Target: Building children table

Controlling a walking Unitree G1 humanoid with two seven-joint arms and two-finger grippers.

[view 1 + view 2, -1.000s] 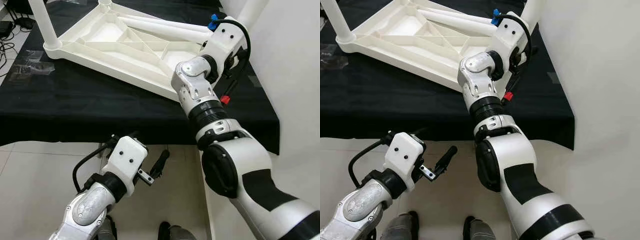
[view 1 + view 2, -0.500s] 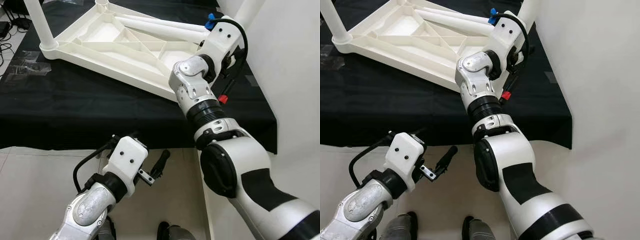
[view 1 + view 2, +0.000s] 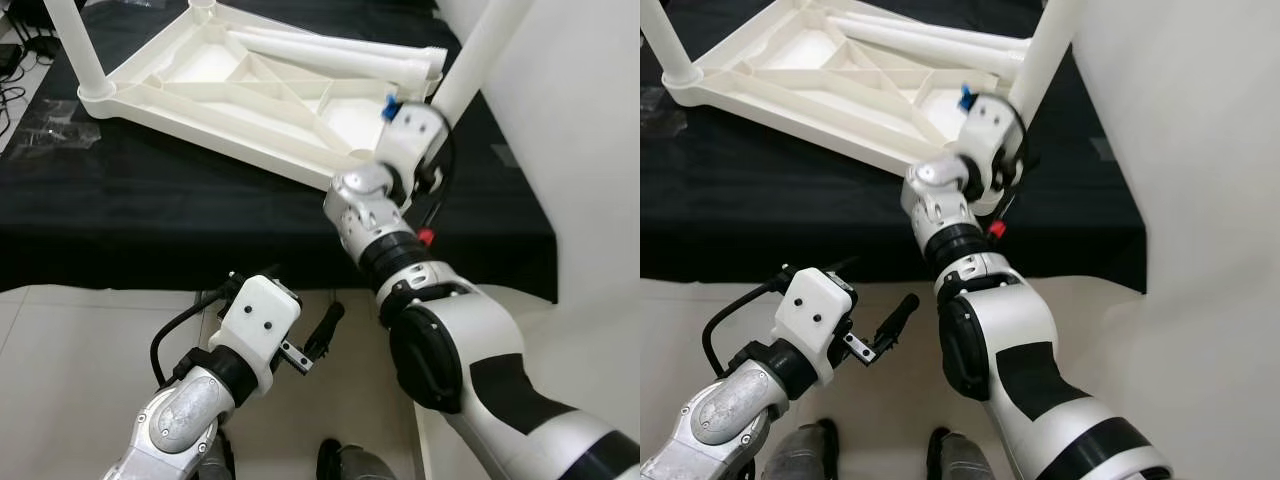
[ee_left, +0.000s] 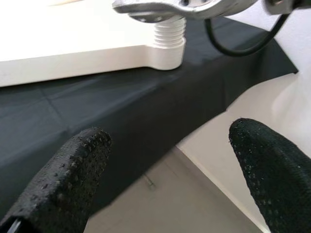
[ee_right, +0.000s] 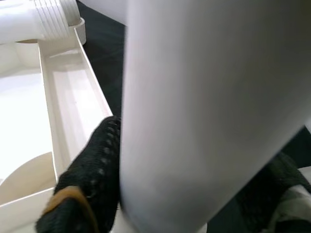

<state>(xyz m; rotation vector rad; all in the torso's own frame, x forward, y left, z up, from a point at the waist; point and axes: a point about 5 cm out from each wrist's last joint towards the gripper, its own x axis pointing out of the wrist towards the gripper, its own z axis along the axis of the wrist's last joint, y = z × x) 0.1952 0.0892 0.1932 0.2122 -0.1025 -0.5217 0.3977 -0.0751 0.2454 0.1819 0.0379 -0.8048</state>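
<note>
**Right end effector open around a table leg**

While your right end effector [image 5: 194, 194] moves down along the white table leg [image 3: 1045, 55], its black fingers [image 5: 92, 179] stand apart on both sides of the tube. That leg stands upright at the near corner of the upturned white tabletop [image 3: 250, 85] (ribbed underside up), which lies on the black-draped worktop [image 3: 150, 200]. Your left end effector [image 4: 170, 160] hangs below the worktop's edge, fingers spread, holding nothing.

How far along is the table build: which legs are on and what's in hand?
The upside-down tabletop lies on the black-covered table. One leg already stands in the far left corner. The right hand is open around a second leg at the near right corner; whether it is seated is unclear. Spare legs lie in the tabletop, unfitted. The left hand is open, idle.
</note>
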